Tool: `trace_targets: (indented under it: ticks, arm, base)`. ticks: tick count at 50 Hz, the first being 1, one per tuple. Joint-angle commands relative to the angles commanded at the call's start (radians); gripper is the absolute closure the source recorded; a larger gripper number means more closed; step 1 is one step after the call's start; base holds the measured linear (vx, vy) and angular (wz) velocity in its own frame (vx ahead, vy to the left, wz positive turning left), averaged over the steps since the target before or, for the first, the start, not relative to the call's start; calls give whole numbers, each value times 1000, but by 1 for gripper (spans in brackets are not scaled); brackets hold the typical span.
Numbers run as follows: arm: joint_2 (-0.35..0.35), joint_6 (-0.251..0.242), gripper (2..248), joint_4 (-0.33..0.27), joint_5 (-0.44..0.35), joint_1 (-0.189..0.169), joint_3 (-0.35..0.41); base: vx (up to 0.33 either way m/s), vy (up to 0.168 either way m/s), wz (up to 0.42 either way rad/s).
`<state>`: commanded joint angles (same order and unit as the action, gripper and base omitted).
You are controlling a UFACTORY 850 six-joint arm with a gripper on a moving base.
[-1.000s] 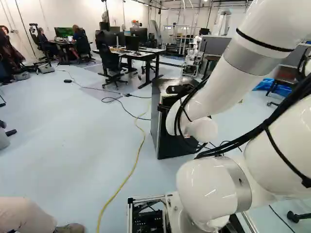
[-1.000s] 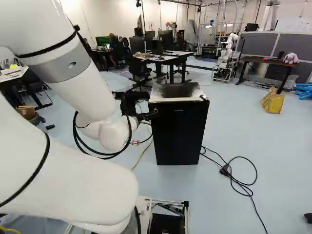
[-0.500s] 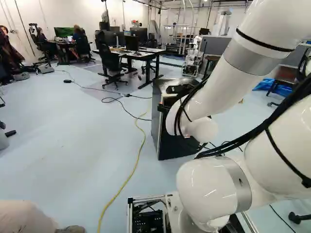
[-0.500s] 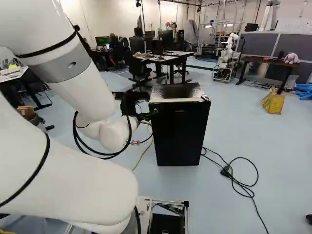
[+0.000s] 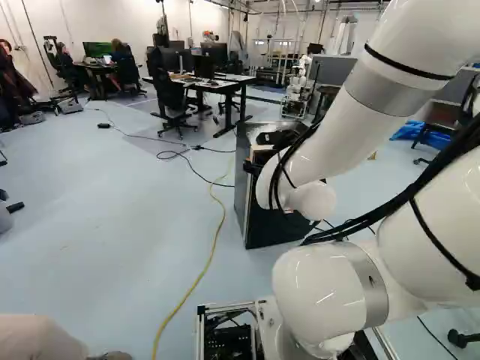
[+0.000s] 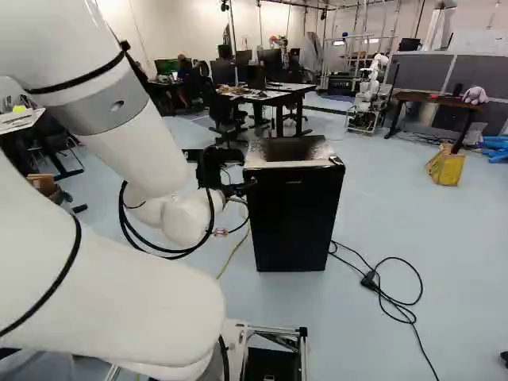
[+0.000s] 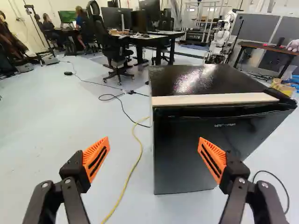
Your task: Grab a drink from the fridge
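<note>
At the lower left corner of the left base view, a person's leg (image 5: pixel 34 337), near the base. Beyond it, a wide stretch of open floor (image 5: pixel 97 217) up to a yellow cable (image 5: pixel 217 244). Farther back, a looped black cable (image 5: pixel 187 169) with one end toward the fridge's left side. Behind that, a desk (image 5: pixel 225 86) and a chair (image 5: pixel 172 105), well apart from the fridge.

On the end of the white arm (image 6: pixel 151 155), the gripper (image 6: pixel 236 190), near the left front edge of the fridge (image 6: pixel 294 222). Set wide open, holding nothing. One orange pad (image 7: pixel 96 159) out past that edge, with floor behind it; the other in line with the door (image 7: pixel 182 154). Contact with the door: cannot tell.

Upright ahead of the base, the fridge, with a pale strip (image 7: pixel 215 99) along its top front edge. To its right in the right base view, a black cord (image 6: pixel 401 309) coiled on the floor, beginning near the lower right corner. Farther right, more open floor, then a yellow bin (image 6: pixel 446 167) near a table (image 6: pixel 432 100).
</note>
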<state>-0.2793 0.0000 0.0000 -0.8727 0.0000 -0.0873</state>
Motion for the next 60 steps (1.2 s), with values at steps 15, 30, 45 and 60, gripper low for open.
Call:
trace_targets:
  ticks: [15,30,45,60]
  arm:
    - [0,0,3,0,0,0,0]
    - [0,0,3,0,0,0,0]
    - [0,0,3,0,0,4,0]
    - [4,0,3,21,0,12,-4]
  base:
    - [18,12,-4]
    - [0,0,0]
    - [0,0,0]
    - [0,0,0]
